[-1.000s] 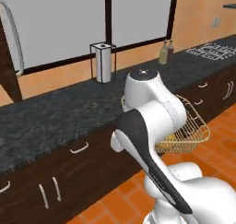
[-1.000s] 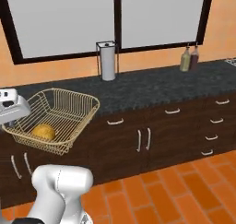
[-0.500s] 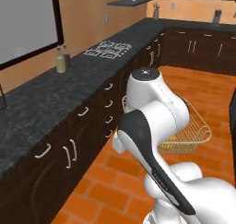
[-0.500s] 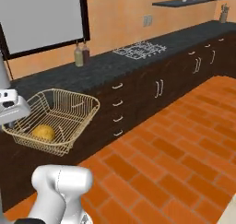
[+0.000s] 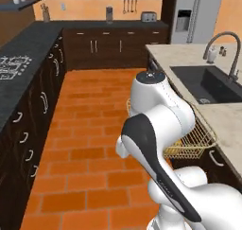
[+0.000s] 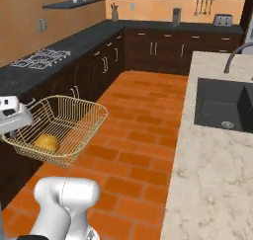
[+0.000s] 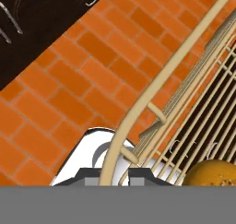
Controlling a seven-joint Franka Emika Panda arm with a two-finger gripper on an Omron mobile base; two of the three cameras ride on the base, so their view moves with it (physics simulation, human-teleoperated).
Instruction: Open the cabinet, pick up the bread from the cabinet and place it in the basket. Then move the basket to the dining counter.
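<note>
My gripper (image 7: 115, 174) is shut on the rim of the golden wire basket (image 6: 64, 125), which hangs in the air over the brick floor. The hand (image 6: 12, 118) shows at the left edge of the right base view, at the basket's near corner. The bread (image 6: 47, 142), a small golden-orange bun, lies inside the basket; it shows too in the hand view as the bread (image 7: 214, 172) behind the mesh. In the left base view the basket (image 5: 201, 139) peeks out behind the arm, close beside the edge of the beige dining counter (image 5: 227, 125). The cabinet is in view.
A dark sink (image 5: 208, 82) with a curved faucet (image 5: 222, 39) is set in the dining counter (image 6: 212, 175). The black counter (image 6: 49, 61) with a stove top runs along the left. Orange brick floor (image 5: 90, 110) lies between them. A fridge (image 5: 196, 16) stands at the back.
The base has turned, so the whole scene swung from the window-side black counter to the aisle and the beige counter. The basket with the bread stays in the shut gripper.
</note>
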